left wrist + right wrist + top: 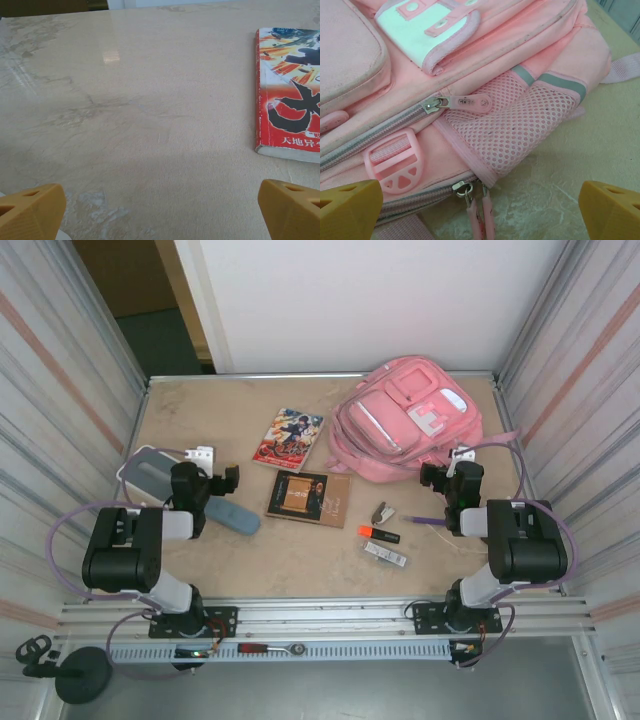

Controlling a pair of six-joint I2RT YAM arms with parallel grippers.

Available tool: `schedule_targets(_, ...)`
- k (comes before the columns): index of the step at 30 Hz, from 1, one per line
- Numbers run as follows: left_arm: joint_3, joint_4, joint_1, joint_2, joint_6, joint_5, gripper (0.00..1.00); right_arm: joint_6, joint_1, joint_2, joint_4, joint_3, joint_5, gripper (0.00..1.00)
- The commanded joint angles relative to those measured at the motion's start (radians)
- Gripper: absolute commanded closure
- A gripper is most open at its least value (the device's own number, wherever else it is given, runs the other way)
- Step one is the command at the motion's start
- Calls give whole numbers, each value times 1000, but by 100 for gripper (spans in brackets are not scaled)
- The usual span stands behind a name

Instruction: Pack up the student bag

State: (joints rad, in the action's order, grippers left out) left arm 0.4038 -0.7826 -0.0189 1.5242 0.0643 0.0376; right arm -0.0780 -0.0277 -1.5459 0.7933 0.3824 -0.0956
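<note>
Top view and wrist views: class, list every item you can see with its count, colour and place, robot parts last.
student bag: one, pink, far right of the table
comic book: one, red cover, left of the bag
brown book: one, brown, table centre
pouch: one, blue-grey, near left
box: one, white and grey, left edge
highlighter: one, orange and black, right of centre
pen-like stick: one, silvery, nearer than the highlighter
table: one, beige
left claw: one, yellow tips, open, over bare table
right claw: one, yellow tips, open, by the bag's mesh pocket
</note>
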Motion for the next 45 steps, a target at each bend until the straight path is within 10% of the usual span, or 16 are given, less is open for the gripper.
schedule_targets(1,11,-2,8,-13,6,20,1,-20,0,7,19,20,13,1)
schedule_targets(39,13,2,12,-13,4,28,1,-17,2,12,24,19,6,1)
schedule_targets(45,69,242,28,-184,-93,-151,1,-59,56,258,-301,105,-179,1)
